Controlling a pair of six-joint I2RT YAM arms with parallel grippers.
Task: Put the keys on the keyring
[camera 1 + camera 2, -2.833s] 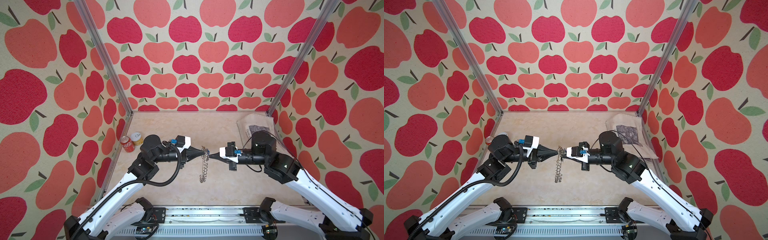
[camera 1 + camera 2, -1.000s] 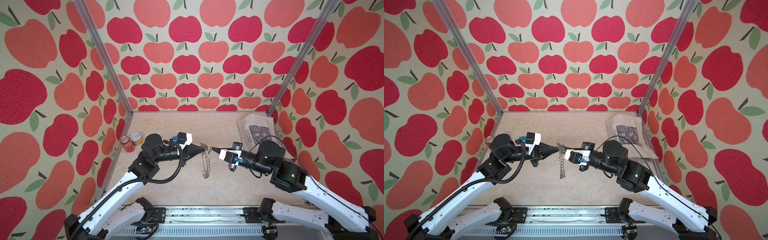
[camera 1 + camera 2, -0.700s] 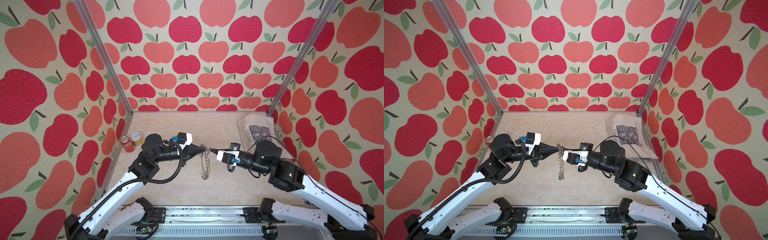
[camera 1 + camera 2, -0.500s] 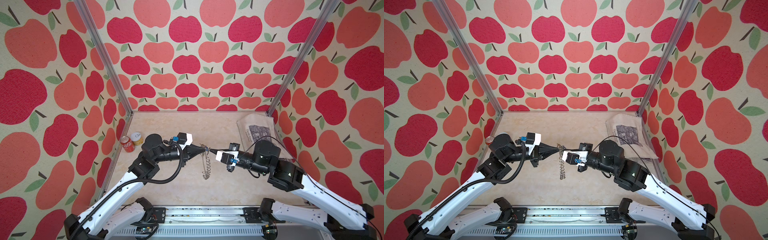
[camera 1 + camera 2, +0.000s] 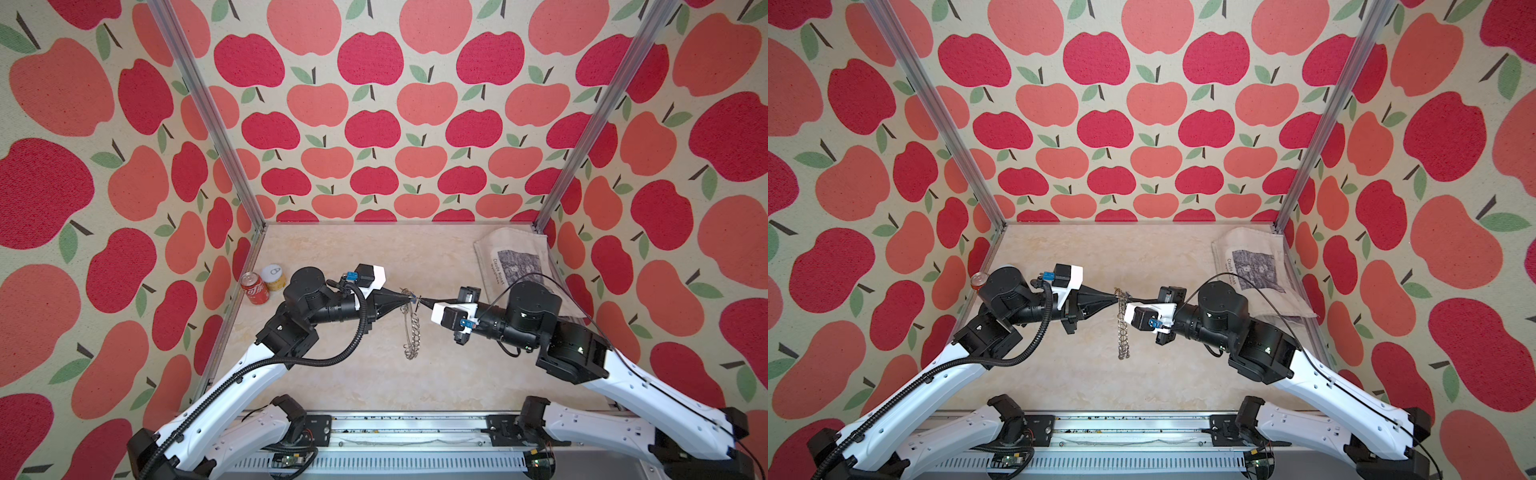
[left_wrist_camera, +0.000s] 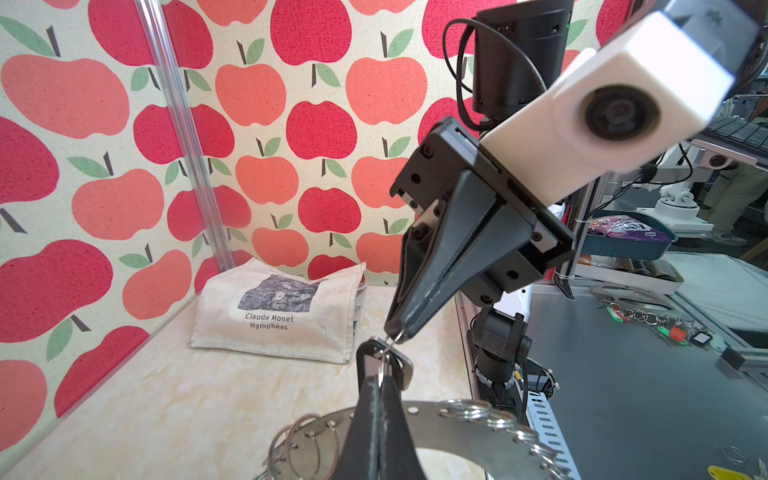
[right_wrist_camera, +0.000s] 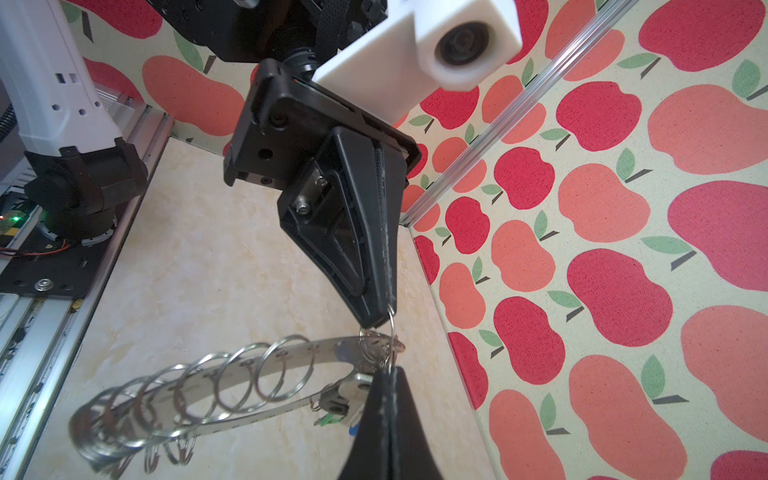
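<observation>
keyring [image 5: 409, 332] first: seen edge-on in both top views, mid table [image 5: 332, 374], running from its near end back toward the two gripper tips. going by the wrist views it looks held clear of the surface. thin metal disc, big centre hole, rim fringed with loose loops.

just past it, left gripper [image 5: 409, 296] comes in from the left and right gripper [image 5: 420, 300] from the right, tips almost touching over the disc's far edge. both pincers are pressed together, each nipping a wire ring [image 7: 381, 345] at that same spot on the rim. the left pinch is clear in the right wrist view, the right pinch in the left wrist view.

black-headed key [image 6: 402, 370] hangs right at the pinch point, tucked behind the left fingertips [image 6: 374, 415]. small grey piece [image 7: 336, 402] with a blue bit dangles beside the right tips, probably the tagged key. it's mostly hidden, so can't tell if either key is fully threaded.

handling guess: disc is stiff and light, and will swing and twist from one pinch point. wire is thin, springy, slick, easy to lose. best hold is the ring itself close to the rim, and keys by the plastic head or tag, not the blade.

farther left by the wall, red can [image 5: 254, 289] and pale can [image 5: 274, 276]. far right corner, printed cloth bag [image 5: 513, 262]. all well apart from the work.
</observation>
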